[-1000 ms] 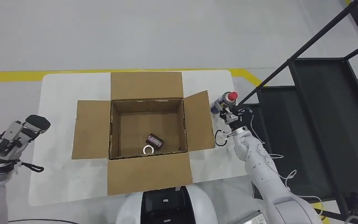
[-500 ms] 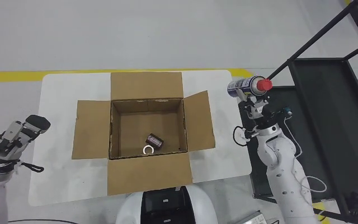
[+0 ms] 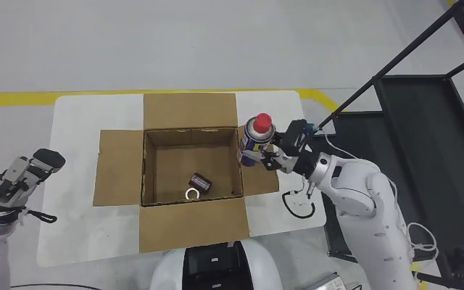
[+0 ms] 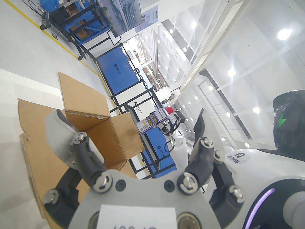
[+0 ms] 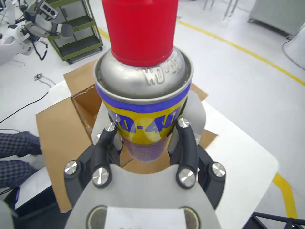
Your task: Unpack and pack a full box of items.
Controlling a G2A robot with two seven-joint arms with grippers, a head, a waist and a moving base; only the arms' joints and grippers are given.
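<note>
- The right gripper (image 3: 265, 154) is clamped around the lower body of a spray can (image 3: 254, 138), with one finger on each side.
- The spray can is held with its red cap up, over the right flap of the cardboard box (image 3: 192, 223), just beside the opening.
- The box sits on the white table (image 3: 80, 145) with all four flaps folded out flat.
- Inside the box, a small dark can (image 3: 200, 182) lies on its side close to the near wall, right of centre.
- A white ring (image 3: 193, 193) lies just beside the small dark can, against the near wall.
- The left gripper (image 4: 128, 125) is at the table's left edge, well apart from the box, its jaws spread wide with nothing between them.
</note>
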